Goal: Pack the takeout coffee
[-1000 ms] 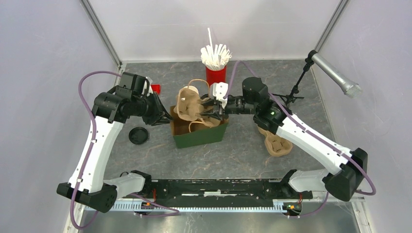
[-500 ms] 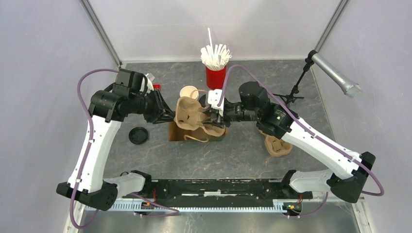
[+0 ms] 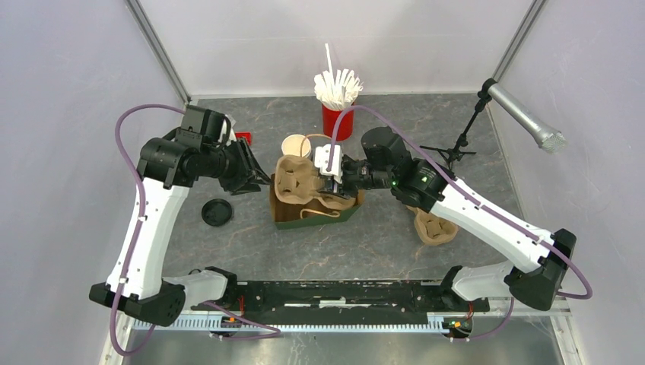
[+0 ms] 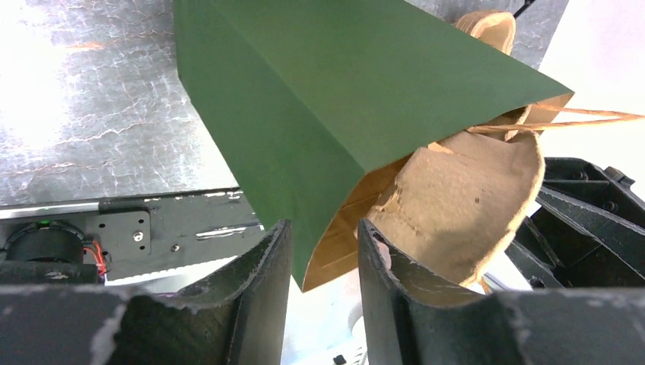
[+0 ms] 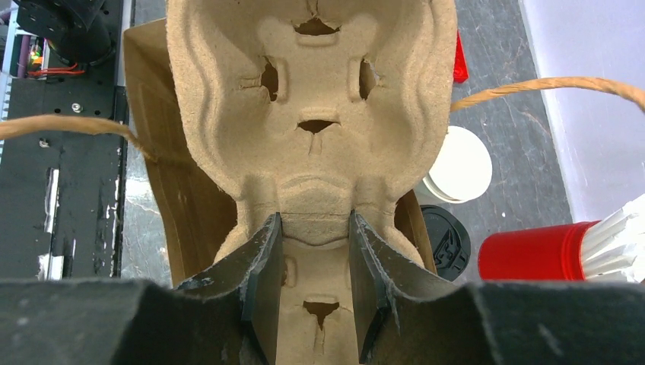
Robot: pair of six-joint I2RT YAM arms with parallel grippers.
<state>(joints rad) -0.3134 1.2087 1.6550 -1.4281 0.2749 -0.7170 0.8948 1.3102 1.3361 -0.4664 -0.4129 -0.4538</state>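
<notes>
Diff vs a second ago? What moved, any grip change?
The right gripper, clamped on the pulp cup carrier throughout, moved it slightly lower in the green bag, which stayed about in place. A white cup behind is now uncovered. The left gripper stayed at the bag's left lip, jaws apart around it. Unmoved: loose black lid, red cup of stirrers, spare carrier.

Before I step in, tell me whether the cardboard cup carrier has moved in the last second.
Yes. The cardboard cup carrier has slid toward the near edge, away from the red cup, uncovering the white cup.
</notes>
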